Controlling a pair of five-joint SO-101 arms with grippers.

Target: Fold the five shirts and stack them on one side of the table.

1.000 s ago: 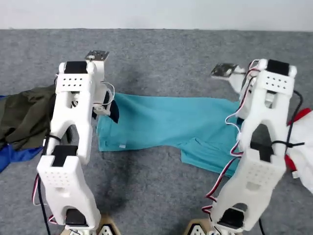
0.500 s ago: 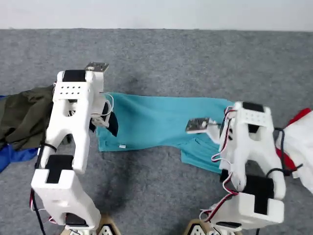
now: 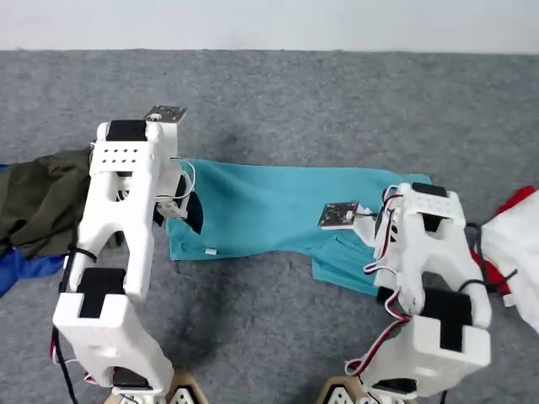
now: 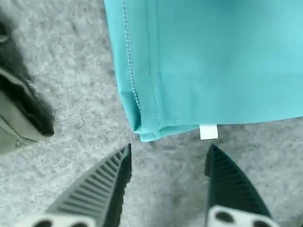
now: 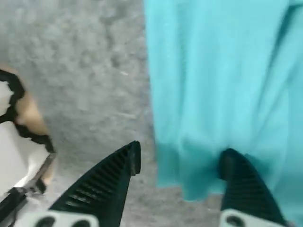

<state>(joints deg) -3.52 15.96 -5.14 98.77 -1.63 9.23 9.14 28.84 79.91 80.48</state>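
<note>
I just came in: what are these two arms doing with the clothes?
Two arms work on a teal shirt lying flat on the grey table. The left gripper hovers open at its hem corner, the right gripper open over an edge at its other end. Neither grips it. An olive and blue pile sits at one side, a white and red pile at the other.

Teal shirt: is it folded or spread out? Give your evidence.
Folded in half lengthwise: the teal shirt lies long and flat on the table, the sleeves sticking out together on one side.
</note>
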